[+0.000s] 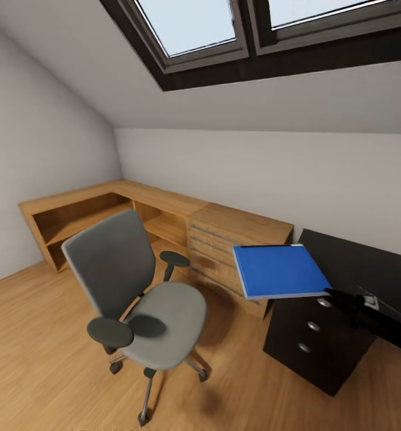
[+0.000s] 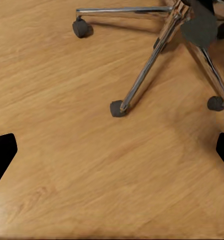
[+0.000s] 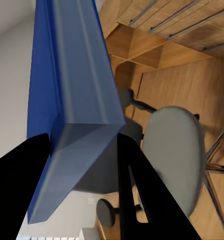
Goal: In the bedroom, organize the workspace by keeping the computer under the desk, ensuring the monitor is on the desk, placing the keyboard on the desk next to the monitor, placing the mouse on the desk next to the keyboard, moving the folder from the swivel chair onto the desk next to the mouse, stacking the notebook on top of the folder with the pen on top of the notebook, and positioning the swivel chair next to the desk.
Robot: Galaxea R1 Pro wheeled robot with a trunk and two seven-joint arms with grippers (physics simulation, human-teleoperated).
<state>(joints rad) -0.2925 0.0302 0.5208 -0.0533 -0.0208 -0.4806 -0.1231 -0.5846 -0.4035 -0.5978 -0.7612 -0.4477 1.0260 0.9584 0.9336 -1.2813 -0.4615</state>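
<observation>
No brand, label or writing can be read anywhere in these views.

In the head view the folder (image 1: 278, 270) sits right of centre, held up in the air in front of the light wooden drawer chest (image 1: 236, 251) and above the near corner of a black cabinet with round knobs (image 1: 314, 335). It lies nearly flat, its broad blue face turned upward, its long axis running left to right across the frame, with a pale edge along its lower side. The right gripper (image 1: 335, 294) reaches in from the lower right and is clamped onto the folder's lower right corner. In the right wrist view the two black fingers (image 3: 137, 185) pinch the folder (image 3: 66, 100) edge-on, one on each side of its pale grey-blue spine, and the folder stretches away toward the upper left of that frame.

The swivel chair (image 1: 146, 299) stands on the wooden floor (image 1: 39, 353) at the lower centre-left of the head view, seat bare, back toward the upper left, well apart from the black cabinet. Behind it a low wooden shelf unit (image 1: 99, 212) runs along the wall under the skylight (image 1: 188, 27).

In the left wrist view the left gripper (image 2: 112, 150) hangs over bare floor with its black fingertips (image 2: 1, 152) at the two side edges, spread wide and gripping nothing; the chair's chrome star base (image 2: 157, 52) and castors lie in the upper part.
</observation>
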